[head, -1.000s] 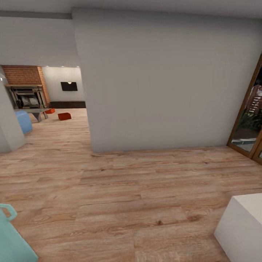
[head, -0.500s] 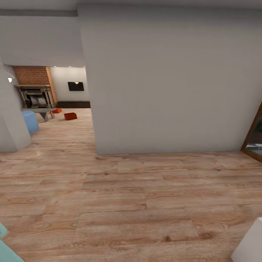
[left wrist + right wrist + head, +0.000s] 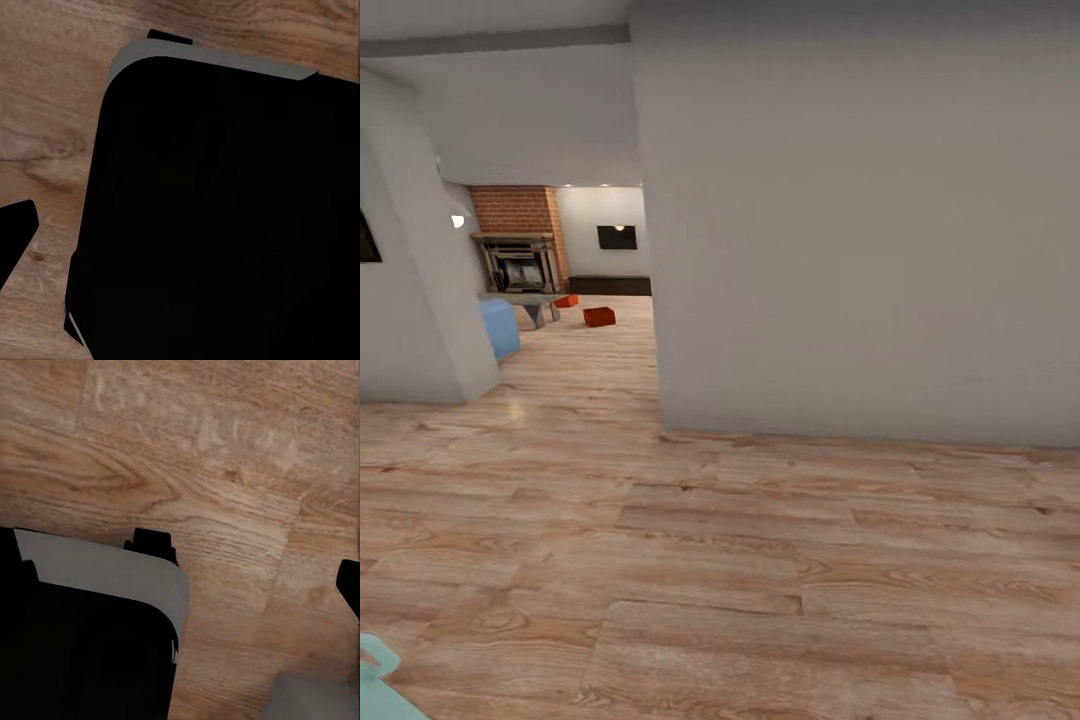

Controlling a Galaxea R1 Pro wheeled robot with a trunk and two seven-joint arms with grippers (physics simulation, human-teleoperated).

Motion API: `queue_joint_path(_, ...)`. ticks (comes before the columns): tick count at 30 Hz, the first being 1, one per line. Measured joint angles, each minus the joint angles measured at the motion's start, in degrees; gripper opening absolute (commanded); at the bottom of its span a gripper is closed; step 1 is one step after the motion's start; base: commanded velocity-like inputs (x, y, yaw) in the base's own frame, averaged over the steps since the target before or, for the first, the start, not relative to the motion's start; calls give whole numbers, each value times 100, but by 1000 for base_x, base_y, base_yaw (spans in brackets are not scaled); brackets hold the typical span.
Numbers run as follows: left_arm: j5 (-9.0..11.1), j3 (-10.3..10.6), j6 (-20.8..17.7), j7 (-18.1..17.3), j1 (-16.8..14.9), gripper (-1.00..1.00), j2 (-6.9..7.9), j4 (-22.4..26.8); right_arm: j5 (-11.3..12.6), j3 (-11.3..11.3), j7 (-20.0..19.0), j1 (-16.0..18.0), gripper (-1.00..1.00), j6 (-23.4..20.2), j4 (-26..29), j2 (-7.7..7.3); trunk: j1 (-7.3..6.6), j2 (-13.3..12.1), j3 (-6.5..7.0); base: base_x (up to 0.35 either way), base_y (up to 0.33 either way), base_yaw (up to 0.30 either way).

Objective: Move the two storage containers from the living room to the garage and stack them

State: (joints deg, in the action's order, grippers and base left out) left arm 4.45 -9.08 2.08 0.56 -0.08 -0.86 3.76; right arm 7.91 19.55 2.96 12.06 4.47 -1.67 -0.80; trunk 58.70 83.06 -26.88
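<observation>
The head camera has swung left, bringing the living room doorway nearer centre. Two orange-red rectangular storage containers [image 3: 599, 317] [image 3: 566, 300] sit on light wood-plank floor [image 3: 740, 560] at 11 o'clock, far off. Whether either gripper is open or closed cannot be told. Approach continues.

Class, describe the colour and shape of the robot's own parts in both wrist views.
The left end effector's fingertip is a plain matte black wedge; the right end effector's fingertip is a black sliver at the frame edge. No markings are discernible. The rounded black panel with a pale grey rim is probably the robot's base.
</observation>
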Motion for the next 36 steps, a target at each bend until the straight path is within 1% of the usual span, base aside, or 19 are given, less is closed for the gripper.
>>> queue_joint_path(12, 3, -6, 0, 0, 0, 100, 4, 3, 27, -11, -30, 0, 100, -4, 0, -2, 0, 0, 0, 323, 0, 268)
queue_joint_path(13, 6, -11, -14, 3, 0, 100, 11, 12, 22, -8, -69, -1, 100, -20, -6, -4, 0, 0, 0, 323, 0, 268)
queue_joint_path(15, 2, -25, -27, 2, 0, 100, 75, 45, 21, -4, -82, 0, 100, -27, -8, -5, 0, 0, 0, 323, 0, 264)
queue_joint_path(17, -3, -28, -42, 1, 0, 100, 111, 166, 21, -2, -85, 0, 100, -35, -8, -3, 0, 0, 0, 323, 0, 197)
queue_joint_path(19, 4, -26, -90, -10, -1, 100, 131, 480, 21, -1, -90, 0, 100, -48, -8, 2, 0, 0, 0, 323, 0, 91)
queue_joint_path(21, 12, -29, -161, -28, -1, 100, 137, 668, 21, 0, -93, 0, 100, -51, -8, 2, 0, 0, 0, 323, 0, 47)
queue_joint_path(25, 21, -32, -270, -47, 0, 100, 129, 795, 21, 0, -96, -2, 100, -48, -8, -5, 0, 0, 0, 323, 0, 21)
queue_joint_path(29, 144, -36, -318, -59, 0, 100, 135, 806, 21, 0, -97, -2, 100, -42, -8, -9, 0, 0, 0, 323, 0, 5)
queue_joint_path(33, 427, -25, -351, -63, 0, 100, 144, 668, 21, 0, -97, -1, 100, -49, -8, -10, 0, 0, 0, 323, 0, 1)
queue_joint_path(36, 472, -21, -391, -64, 0, 100, 147, 634, 21, 0, -95, -1, 100, -63, -8, -10, 0, 0, 0, 323, 0, 0)
